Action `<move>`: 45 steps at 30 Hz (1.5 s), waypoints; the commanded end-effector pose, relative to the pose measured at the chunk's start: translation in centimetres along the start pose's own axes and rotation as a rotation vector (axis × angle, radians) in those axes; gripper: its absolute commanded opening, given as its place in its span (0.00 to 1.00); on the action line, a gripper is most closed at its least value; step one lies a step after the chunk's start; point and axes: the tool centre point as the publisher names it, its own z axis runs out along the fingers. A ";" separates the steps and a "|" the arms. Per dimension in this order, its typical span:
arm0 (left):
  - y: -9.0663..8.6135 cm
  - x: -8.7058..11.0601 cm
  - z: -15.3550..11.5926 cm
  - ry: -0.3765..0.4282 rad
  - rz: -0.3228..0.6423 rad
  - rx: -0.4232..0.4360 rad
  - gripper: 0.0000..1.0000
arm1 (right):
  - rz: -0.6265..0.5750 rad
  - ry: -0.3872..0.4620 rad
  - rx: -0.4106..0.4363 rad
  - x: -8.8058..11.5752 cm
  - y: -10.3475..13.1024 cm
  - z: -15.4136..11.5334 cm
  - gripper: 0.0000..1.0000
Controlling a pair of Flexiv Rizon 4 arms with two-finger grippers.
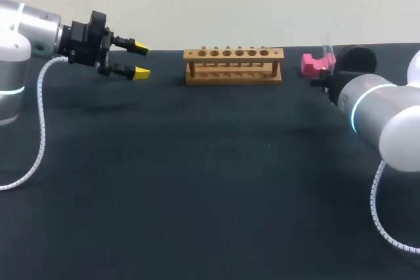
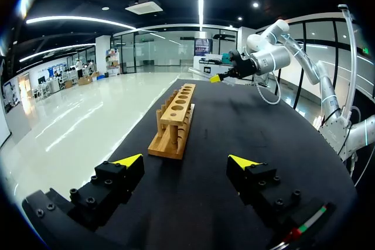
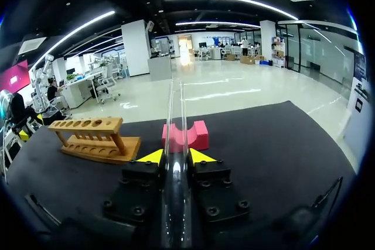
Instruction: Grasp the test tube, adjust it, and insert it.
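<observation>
Right claw (image 3: 176, 157) has its yellow tips pinched on the test tube (image 3: 176, 115), one finger each side, and the tube pokes out ahead of them, right by the pink block (image 3: 185, 135) at the far right of the black table (image 1: 197, 181). Wooden rack (image 1: 233, 65) sits far middle. Left claw (image 1: 139, 61) hangs wide open at far left, holding nothing.

A black table (image 1: 197, 195) bears a wooden tube rack (image 1: 233, 65) and a pink block (image 1: 312, 63).
</observation>
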 end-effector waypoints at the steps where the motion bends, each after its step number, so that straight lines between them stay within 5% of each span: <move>1: 0.1 0.1 0.0 -0.002 0.003 0.001 1.00 | 0.000 -0.462 -0.015 -0.4 0.2 -1.1 0.00; 13: 0.1 0.1 0.0 -0.002 0.003 0.001 1.00 | 0.041 -0.375 -0.125 -1.9 1.3 -1.8 0.00; 45: 0.1 0.1 0.0 -0.002 0.003 0.001 1.00 | 0.050 -0.382 -0.124 -2.0 1.7 -1.7 0.00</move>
